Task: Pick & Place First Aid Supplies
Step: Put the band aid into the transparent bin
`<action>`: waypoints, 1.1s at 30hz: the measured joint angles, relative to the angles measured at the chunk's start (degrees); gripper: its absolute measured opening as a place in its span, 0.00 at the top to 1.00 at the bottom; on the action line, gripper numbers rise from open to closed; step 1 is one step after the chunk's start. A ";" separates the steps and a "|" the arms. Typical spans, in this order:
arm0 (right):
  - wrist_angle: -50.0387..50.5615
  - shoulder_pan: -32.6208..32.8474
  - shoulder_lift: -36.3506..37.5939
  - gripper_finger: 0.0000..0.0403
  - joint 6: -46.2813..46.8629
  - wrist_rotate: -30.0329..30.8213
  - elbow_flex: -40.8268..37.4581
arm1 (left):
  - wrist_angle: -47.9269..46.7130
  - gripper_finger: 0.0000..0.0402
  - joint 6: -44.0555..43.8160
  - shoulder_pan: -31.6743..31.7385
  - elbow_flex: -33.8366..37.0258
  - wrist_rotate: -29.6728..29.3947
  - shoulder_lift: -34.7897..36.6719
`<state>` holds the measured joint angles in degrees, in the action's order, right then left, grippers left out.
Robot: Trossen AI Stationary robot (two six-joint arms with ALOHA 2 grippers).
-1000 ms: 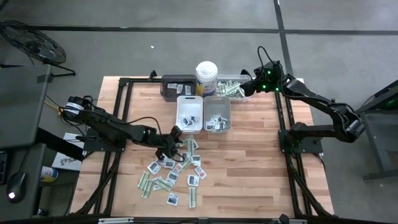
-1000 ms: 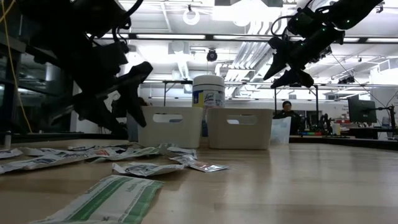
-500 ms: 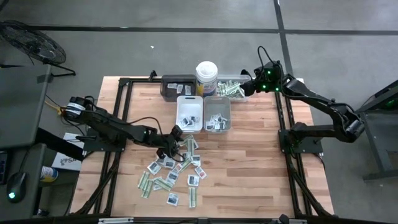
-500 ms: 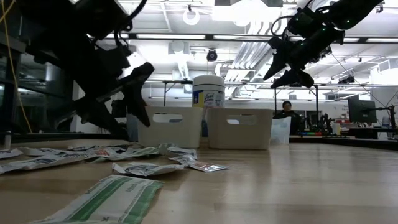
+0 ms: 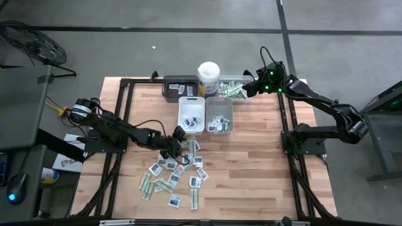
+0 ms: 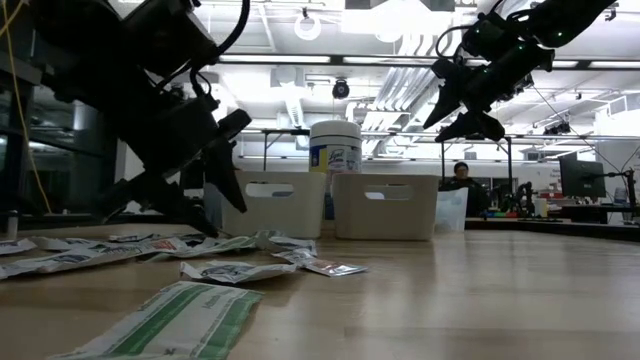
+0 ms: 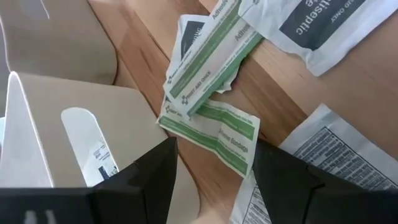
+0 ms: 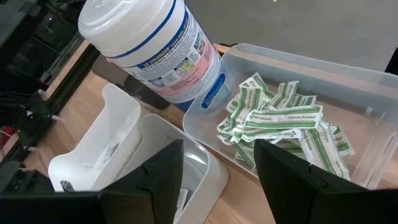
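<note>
The first aid supplies [image 5: 173,168] lie scattered flat on the wooden table, white sachets mixed with green-and-white strips. My left gripper [image 5: 179,142] hovers open and tilted down at the far edge of this heap, close to the white tray. In the left wrist view its fingers [image 7: 214,155] stand either side of two overlapping green-and-white strips [image 7: 211,118] without touching them. My right gripper [image 5: 252,86] waits open, high over the clear tray [image 8: 348,81], where several green strips [image 8: 280,121] lie.
At the table's far side stand a dark tray [image 5: 178,86], a tall white canister [image 5: 208,78], a white tray [image 5: 191,114] and a grey tray [image 5: 219,115], each tray with packets inside. Bare wood lies to the right of the heap [image 5: 251,169].
My left gripper has tipped further down and sunk slightly toward the packets beside the white tray. The packets lie as they did.
</note>
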<state>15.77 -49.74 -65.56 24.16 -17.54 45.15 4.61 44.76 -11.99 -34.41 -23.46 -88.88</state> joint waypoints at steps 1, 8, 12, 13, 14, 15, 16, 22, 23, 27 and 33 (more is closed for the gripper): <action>0.00 0.00 0.00 0.53 0.00 0.00 0.00 | 0.04 0.51 -0.01 0.00 0.00 -0.03 0.00; -0.02 -0.02 0.00 0.53 -0.02 0.00 -0.02 | 2.06 0.51 0.10 -0.02 -0.07 1.05 -2.22; 0.00 0.00 0.00 0.53 0.00 0.00 0.00 | 2.40 0.51 0.16 -0.04 -0.07 0.30 -2.73; 0.04 0.00 -0.02 0.53 0.00 0.00 0.00 | 2.45 0.51 0.20 -0.07 -0.07 0.19 -2.73; 0.03 0.00 -0.02 0.53 -0.02 0.00 0.00 | 2.52 0.51 0.35 -0.07 -0.07 0.10 -2.75; 0.04 0.00 -0.02 0.53 -0.01 0.01 -0.01 | 2.52 0.52 0.58 -0.07 -0.07 0.10 -2.78; 0.09 0.00 -0.02 0.53 0.00 0.00 0.00 | 2.50 0.54 0.92 -0.07 -0.07 0.11 -2.78; 0.13 0.00 -0.02 0.53 0.00 0.00 -0.02 | 2.14 0.72 1.04 -0.07 -0.07 0.74 -2.92; 0.13 0.00 -0.02 0.53 0.00 0.00 0.00 | 2.09 0.76 1.04 -0.07 -0.06 0.80 -2.95; 0.20 0.00 -0.02 0.53 0.00 0.00 -0.01 | 1.67 0.91 1.02 0.00 -0.02 2.72 -3.01; 0.91 0.00 -0.02 0.53 0.00 0.00 0.00 | 1.24 0.98 0.01 0.00 -0.09 3.37 -2.99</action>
<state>16.68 -49.74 -65.58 24.16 -17.54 45.15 5.85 44.77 -11.99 -34.50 -20.10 -91.88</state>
